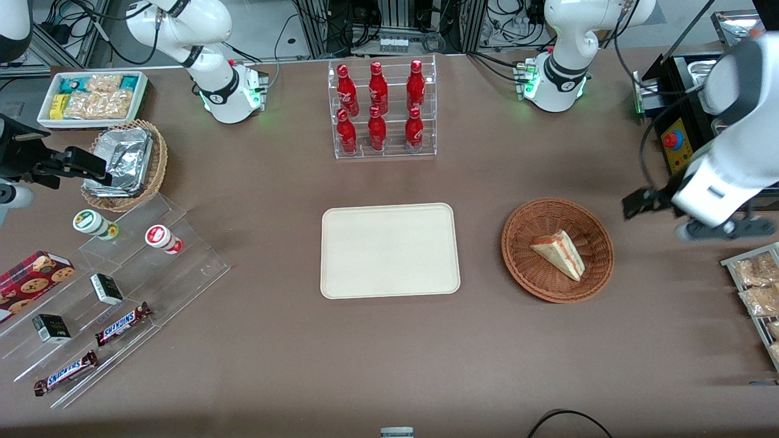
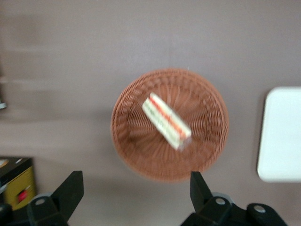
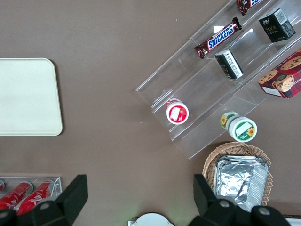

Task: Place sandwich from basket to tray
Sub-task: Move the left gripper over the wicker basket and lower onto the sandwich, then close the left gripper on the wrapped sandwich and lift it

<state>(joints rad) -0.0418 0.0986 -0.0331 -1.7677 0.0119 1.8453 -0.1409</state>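
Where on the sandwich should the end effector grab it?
Come straight down on the sandwich and pinch across its two flat bread faces at mid-length. It lies alone in the basket, rim low. The open end effector hangs above the basket's edge.

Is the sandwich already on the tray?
No: the sandwich lies in the basket, the tray is bare, and the open pincer hovers above the basket.

1. Our working arm (image 1: 730, 146) wears glossy white rounded shells with dark grey bands at the joints.
2. Our tool (image 2: 136, 202) is matte black, with two wedge-shaped fingers (image 2: 70, 188) and round screw holes in their bases.
3. Our white base (image 1: 551, 85) shows green lights and black cables.
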